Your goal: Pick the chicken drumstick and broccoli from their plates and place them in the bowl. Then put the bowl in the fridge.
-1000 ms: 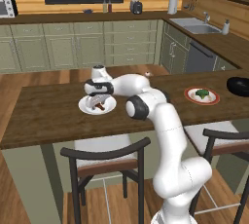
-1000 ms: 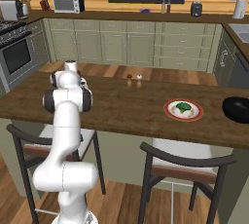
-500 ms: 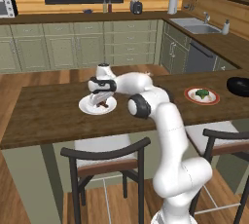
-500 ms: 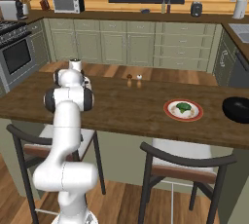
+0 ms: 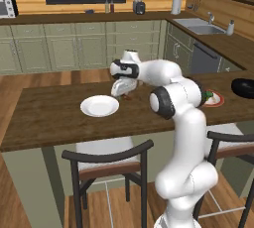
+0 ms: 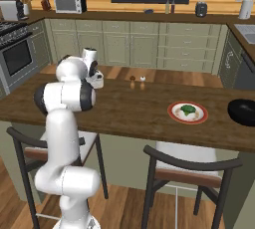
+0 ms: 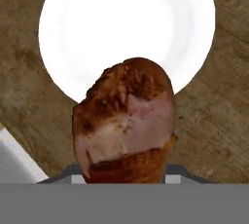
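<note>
Where the wooden counter [image 5: 54, 118] is seen in the left base view, the white plate [image 5: 99, 106] is found lying bare on it. Just to the right of that plate and lifted off it, the gripper [image 5: 122, 92] is seen with the chicken drumstick [image 5: 128, 94] showing as a brown bit beneath it. Farther right of the plate, past the arm, the red-rimmed plate [image 5: 214, 99] is partly seen with the green broccoli [image 5: 208, 94] on it, and the black bowl [image 5: 243, 87] is set at the counter's right end; what lies inside the bowl cannot be told.

From the right base view, the red-rimmed plate [image 6: 188, 112] is seen holding the broccoli [image 6: 187, 109] at its middle. The bowl [image 6: 242, 112] is placed right of that plate, apart from it. Two small shakers [image 6: 137, 79] are stood behind and left of that plate. The gripper [image 6: 95, 79] is seen further left, behind the arm.

In the hand view, the drumstick [image 7: 124, 123] is clamped between the jaws, thick end forward, and is held above the near rim of the white plate [image 7: 126, 21], which is bare.
</note>
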Available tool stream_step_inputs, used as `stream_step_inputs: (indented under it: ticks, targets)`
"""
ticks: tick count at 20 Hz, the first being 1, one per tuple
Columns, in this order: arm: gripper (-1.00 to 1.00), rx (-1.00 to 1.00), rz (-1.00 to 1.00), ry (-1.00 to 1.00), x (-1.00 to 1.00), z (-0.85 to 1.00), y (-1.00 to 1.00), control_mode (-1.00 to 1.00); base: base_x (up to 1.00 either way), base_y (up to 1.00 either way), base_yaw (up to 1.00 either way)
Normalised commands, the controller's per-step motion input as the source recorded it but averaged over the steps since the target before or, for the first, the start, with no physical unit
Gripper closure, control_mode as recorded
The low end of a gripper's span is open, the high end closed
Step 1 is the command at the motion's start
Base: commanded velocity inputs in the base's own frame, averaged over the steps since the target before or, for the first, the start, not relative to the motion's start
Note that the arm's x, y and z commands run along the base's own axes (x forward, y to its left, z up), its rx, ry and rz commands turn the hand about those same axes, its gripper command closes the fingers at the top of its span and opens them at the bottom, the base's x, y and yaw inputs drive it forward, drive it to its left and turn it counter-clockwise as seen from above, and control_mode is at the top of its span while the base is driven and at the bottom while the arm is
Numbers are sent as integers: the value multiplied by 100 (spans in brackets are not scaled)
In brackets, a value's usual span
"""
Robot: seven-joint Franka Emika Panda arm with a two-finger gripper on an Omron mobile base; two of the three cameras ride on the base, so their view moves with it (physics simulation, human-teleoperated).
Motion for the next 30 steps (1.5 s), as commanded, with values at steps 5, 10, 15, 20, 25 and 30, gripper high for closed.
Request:
stream_step_inputs:
  ticks: [5, 10, 15, 20, 25, 30]
  targets:
    - [100, 5, 9, -18, -100, 21, -100, -100, 0, 0, 0]
    - [100, 0, 2, -12, -94, 36, -99, -100, 0, 0, 0]
    - [100, 0, -2, 8, -66, 12, -93, -100, 0, 0, 0]
    - [100, 0, -4, 23, -17, 28, -29, -100, 0, 0, 0]
    - [100, 0, 0, 3, -1, 3, -1, -100, 0, 0, 0]
    - [100, 0, 0, 1, 4, 3, -2, -100, 0, 0, 0]
